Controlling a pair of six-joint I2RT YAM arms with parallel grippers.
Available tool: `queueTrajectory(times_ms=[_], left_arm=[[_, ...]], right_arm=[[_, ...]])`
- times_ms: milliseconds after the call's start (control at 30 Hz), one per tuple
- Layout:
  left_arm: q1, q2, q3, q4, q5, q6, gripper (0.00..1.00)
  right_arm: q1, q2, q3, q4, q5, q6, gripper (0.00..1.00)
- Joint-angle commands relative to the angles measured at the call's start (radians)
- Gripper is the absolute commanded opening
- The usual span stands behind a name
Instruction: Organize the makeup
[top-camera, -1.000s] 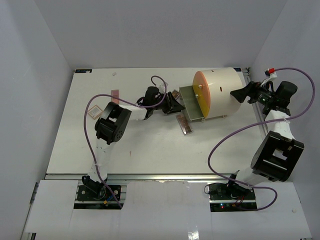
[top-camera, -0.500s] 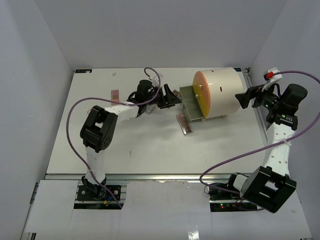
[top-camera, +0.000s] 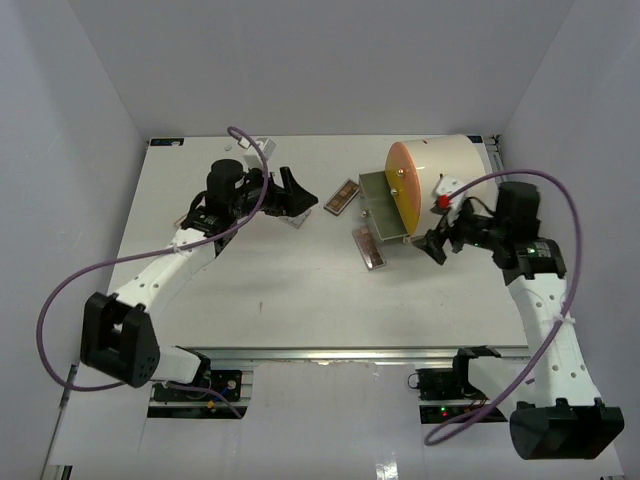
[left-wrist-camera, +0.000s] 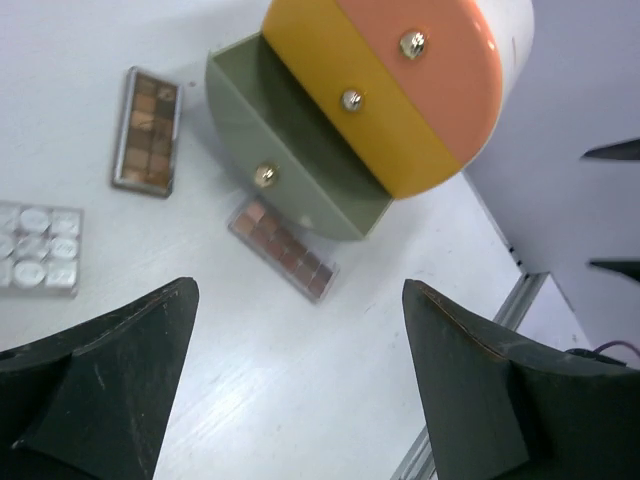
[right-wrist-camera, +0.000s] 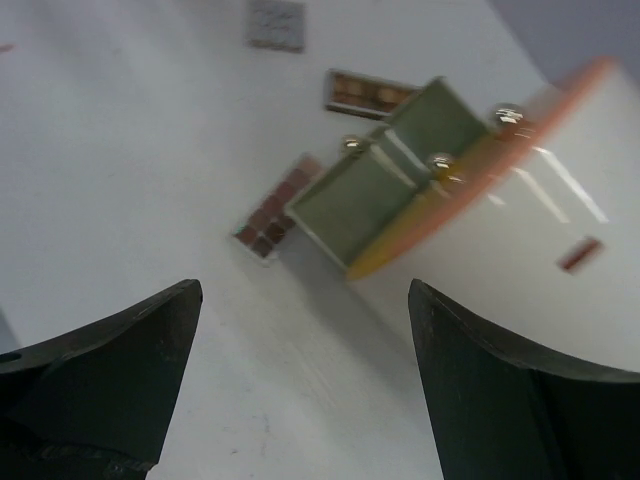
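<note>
A brown eyeshadow palette (top-camera: 343, 196) lies flat just left of the open green drawer (top-camera: 380, 205) of the cream cylinder (top-camera: 440, 175). A pinkish-brown palette (top-camera: 371, 248) lies in front of the drawer. A small grey square palette (left-wrist-camera: 35, 248) lies left of them. My left gripper (top-camera: 305, 203) is open and empty, above the table left of the brown palette (left-wrist-camera: 147, 130). My right gripper (top-camera: 438, 232) is open and empty, in front of the cylinder, right of the pinkish palette (right-wrist-camera: 277, 218). Sponges and lipsticks are out of view.
The cylinder's orange and yellow front (left-wrist-camera: 400, 90) faces left, with round knobs. The green drawer (left-wrist-camera: 300, 150) looks empty inside. A small compact (top-camera: 189, 215) peeks out beside the left arm. The table's right rail (top-camera: 505, 200) and white walls bound the space.
My left gripper pulled back left from the drawer, and the brown palette now lies uncovered beside it. My right gripper swung from the cylinder's right side to its front.
</note>
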Motion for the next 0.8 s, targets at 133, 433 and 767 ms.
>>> queueTrajectory(times_ms=[133, 433, 767], left_arm=[[0.02, -0.378, -0.301, -0.178, -0.311, 0.245, 0.98], [0.025, -0.395, -0.298, -0.226, -0.401, 0.293, 0.98], [0.025, -0.477, -0.349, -0.262, -0.423, 0.314, 0.98]], right_arm=[[0.628, 0.121, -0.179, 0.023, 0.515, 0.147, 0.9], [0.732, 0.361, -0.19, 0.316, 0.9, 0.577, 0.9], [0.729, 0.506, -0.215, 0.437, 1.035, 0.716, 0.9]])
